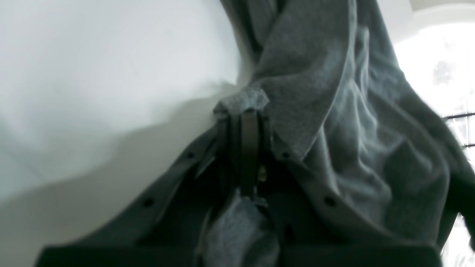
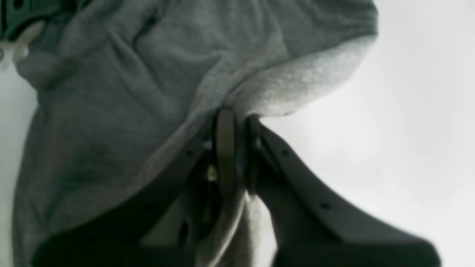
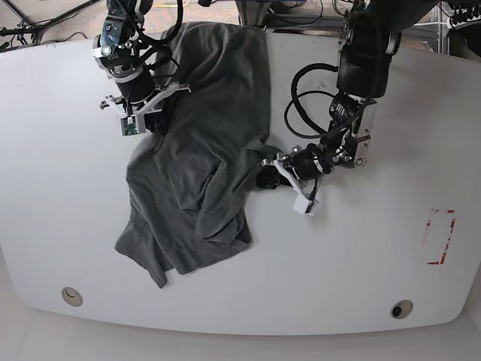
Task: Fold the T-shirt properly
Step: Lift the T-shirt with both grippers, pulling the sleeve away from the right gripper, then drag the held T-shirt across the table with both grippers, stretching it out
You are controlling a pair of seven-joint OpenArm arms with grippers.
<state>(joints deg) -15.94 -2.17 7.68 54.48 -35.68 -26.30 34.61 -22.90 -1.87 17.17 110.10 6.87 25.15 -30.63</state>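
We see the base view evenly lit from above and sharp, with only soft shadows beneath the T-shirt [image 3: 199,173] on the white table [image 3: 68,210], whose edges bow outward. Both wrist views are soft and smeared. The left wrist view blows out to white glare at its right edge, and a broad grey shadow crosses the tabletop.

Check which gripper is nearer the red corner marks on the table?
Left. The left gripper, shut on the T-shirt at its mid-table edge, is closer to the red marks. The right gripper grips the shirt across the table.
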